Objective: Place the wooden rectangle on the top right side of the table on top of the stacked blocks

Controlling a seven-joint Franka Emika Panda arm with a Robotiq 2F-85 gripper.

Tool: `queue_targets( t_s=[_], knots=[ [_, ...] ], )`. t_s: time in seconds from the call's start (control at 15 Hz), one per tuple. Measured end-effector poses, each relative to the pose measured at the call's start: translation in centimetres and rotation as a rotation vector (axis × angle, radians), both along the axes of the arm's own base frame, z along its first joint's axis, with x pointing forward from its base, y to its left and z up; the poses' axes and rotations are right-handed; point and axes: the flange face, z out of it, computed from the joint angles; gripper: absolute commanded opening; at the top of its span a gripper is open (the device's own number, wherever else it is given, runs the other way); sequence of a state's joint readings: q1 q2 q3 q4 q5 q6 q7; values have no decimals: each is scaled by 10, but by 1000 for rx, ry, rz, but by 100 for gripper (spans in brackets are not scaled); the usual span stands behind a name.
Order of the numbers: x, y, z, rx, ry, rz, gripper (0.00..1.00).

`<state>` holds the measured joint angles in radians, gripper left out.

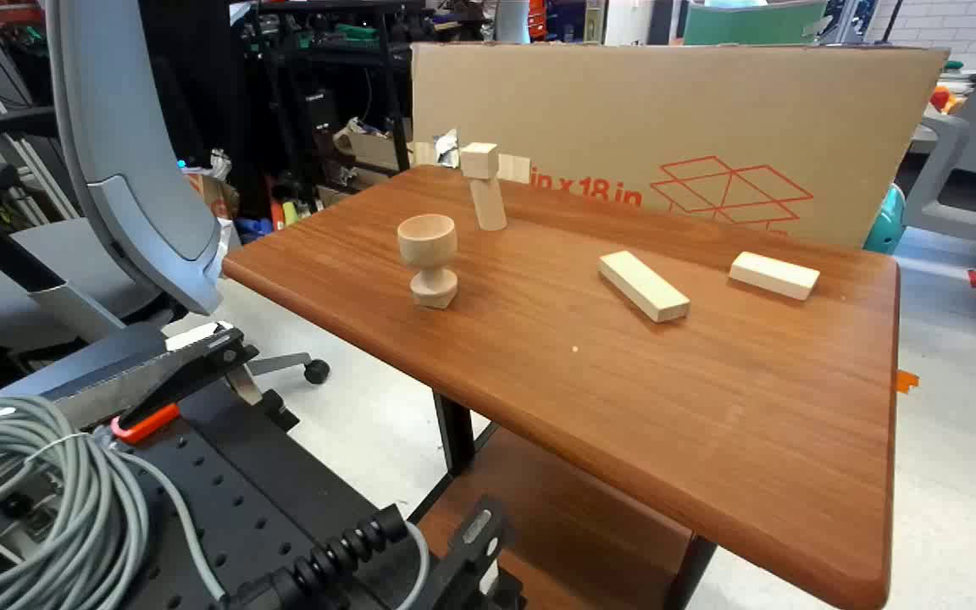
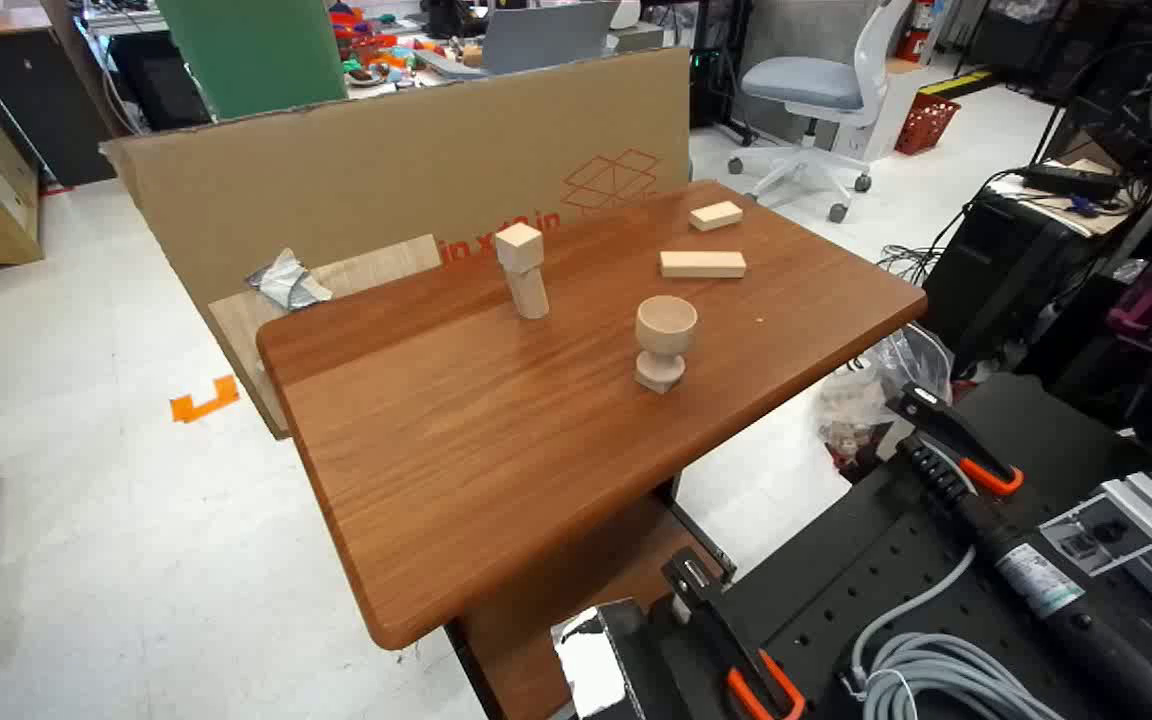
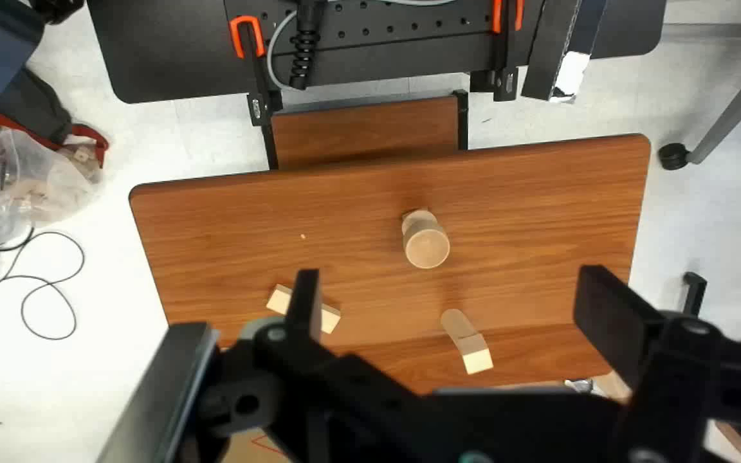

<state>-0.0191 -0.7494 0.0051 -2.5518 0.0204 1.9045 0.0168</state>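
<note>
1. The wooden rectangle [image 1: 774,275] lay flat on the reddish-brown worktop [image 1: 734,424], towards the far right corner in an exterior view, near the cardboard panel [image 1: 581,102] standing behind.
2. It was a small, plain bar of pale wood, clearly longer than wide and low in profile, with straight edges and crisp corners.
3. Its top face caught the light and looked cream; the long side turned towards the camera was a shade yellower. Any grain was too fine to make out.
4. A second bar [image 1: 645,286], much alike in colour and shape, lay near it at a different angle, with a strip of bare worktop between the two.
5. The stacked blocks [image 2: 526,270] stood upright, apart from both bars in both exterior views: a pale cube [image 2: 520,247] sat on a round post [image 2: 530,298].
6. A wooden cup [image 2: 665,325] on a spool-shaped foot [image 2: 659,370] stood farther from the cardboard panel than the stacked blocks did.
7. In the wrist view the claw [image 3: 450,299] had its fingers [image 3: 306,302] spread wide apart and gripped nothing; the stacked blocks and the wooden cup showed beyond the gap between them.
8. One of the two bars showed there as well, partly hidden behind a finger; which one it was could not be told.
</note>
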Motion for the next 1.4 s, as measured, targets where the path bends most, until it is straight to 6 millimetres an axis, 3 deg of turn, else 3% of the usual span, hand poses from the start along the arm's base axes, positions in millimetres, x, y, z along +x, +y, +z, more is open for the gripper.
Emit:
queue_targets(
  t_s=[1.0,1.2,1.4],
  knots=[
    [1,0,-2,0,5,-2,100],
    [12,-1,-20,-21,60,-10,100],
    [40,-3,-52,-50,137,-54,100]
  ],
)
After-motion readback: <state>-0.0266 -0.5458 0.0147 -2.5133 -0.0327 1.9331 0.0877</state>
